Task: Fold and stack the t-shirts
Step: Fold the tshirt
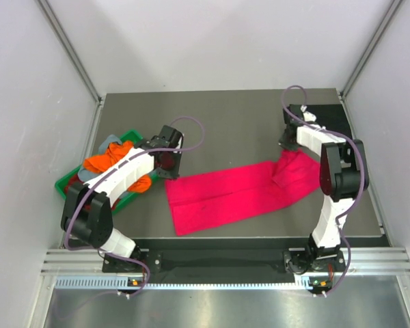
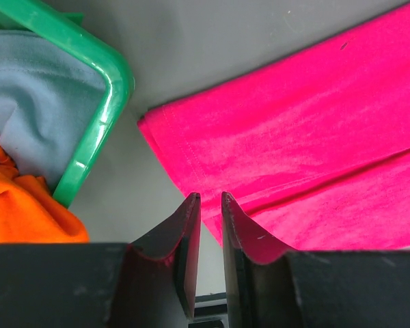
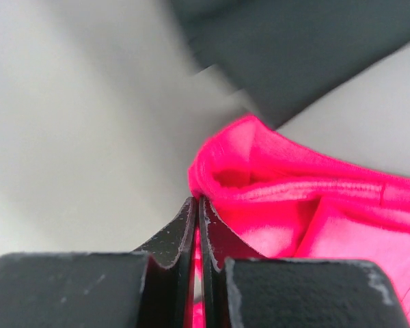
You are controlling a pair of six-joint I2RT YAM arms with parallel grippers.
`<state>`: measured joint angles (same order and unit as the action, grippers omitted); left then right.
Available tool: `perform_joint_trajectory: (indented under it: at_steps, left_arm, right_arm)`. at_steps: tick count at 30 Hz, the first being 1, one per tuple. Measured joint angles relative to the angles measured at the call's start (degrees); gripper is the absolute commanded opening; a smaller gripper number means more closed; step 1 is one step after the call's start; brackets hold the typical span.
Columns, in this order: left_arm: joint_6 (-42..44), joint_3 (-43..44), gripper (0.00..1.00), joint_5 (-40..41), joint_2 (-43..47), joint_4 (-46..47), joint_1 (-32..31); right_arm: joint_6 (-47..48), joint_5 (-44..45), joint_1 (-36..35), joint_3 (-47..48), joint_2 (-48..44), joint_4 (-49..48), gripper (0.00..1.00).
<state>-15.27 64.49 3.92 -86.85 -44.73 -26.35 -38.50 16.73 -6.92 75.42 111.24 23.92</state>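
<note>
A dark grey tabletop [image 1: 225,123] sits inside pale walls [image 1: 41,102] braced with aluminium rails. The two arms are bolted at its near edge.

The bright pink-red t-shirt [image 1: 232,195] lies across the middle of the tabletop. It is folded into a long band that runs from the near-left of centre out toward the right edge. Its left end lies flat, with a stitched hem showing in the left wrist view. Its right end is gathered and drawn up off the surface toward the far right corner.

The right gripper [image 3: 197,200] is clenched on that raised end. Its fingers are pressed together, with pink cloth caught between them and a puckered fold of hem bulging just beyond the tips.

The left gripper [image 2: 210,198] hangs low over the tabletop, just beside the far-left corner of the shirt. Its fingers stand a little apart, with only flat cloth and bare surface seen through the narrow gap, so it grasps nothing. One finger overlaps the shirt's edge in the wrist view, but whether it touches the cloth cannot be told.

A green plastic tray [image 1: 60,184] rests at the left edge of the tabletop, partly under the left arm. A crumpled orange t-shirt [image 1: 106,158] lies in it, and a grey-blue t-shirt [image 2: 34,102] sits against its rounded corner.
</note>
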Motion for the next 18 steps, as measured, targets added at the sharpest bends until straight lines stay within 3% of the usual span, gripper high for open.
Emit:
perform_joint_trajectory:
  at_steps: [9, 18]
  left_arm:
    - [-0.7, 0.0, 0.24, 0.2, 0.83, -1.07, 0.0]
    - [-1.4, 1.07, 0.24, 0.0, 2.64, -2.19, 0.0]
  right_arm:
    - [0.0, -3.23, -7.23, 5.03, 4.44, -2.1, 0.0]
    - [1.88, -7.85, -7.98, 18.43, 14.25, -3.06, 0.0]
